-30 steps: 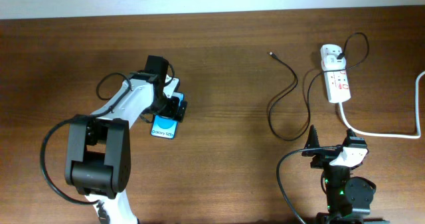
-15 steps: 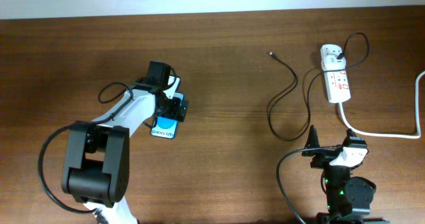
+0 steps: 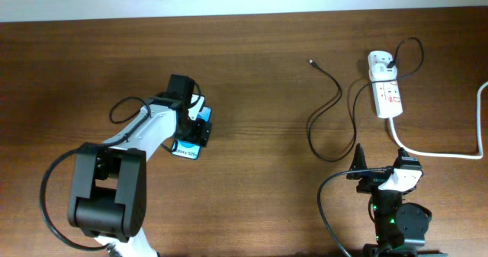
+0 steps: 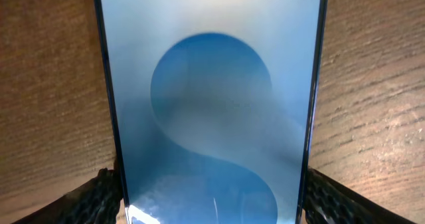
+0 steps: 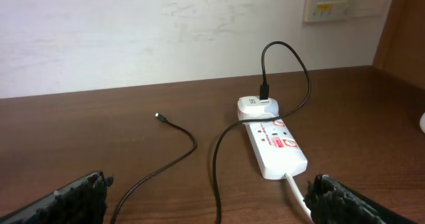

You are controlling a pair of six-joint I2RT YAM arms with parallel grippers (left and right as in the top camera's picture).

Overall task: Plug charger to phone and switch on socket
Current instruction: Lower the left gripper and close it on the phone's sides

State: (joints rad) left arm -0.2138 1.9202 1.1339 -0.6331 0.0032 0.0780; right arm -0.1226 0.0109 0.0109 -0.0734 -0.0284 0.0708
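Under phone [image 4: 212, 104], wooden table [image 4: 46, 84] (white wall [image 5: 133, 31] beyond).

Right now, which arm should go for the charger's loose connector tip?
Right. The right gripper is open and empty, with the charger tip lying loose ahead of it. The left gripper is busy, fingers flanking the phone, farther from the cable.

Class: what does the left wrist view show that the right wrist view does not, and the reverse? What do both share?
Left wrist only: the phone, blue screen lit, flanked by the left hand. Right wrist only: the socket, the charger with its tip lying loose, a pale wall. Both: the wooden table and dark fingertips at the bottom corners.
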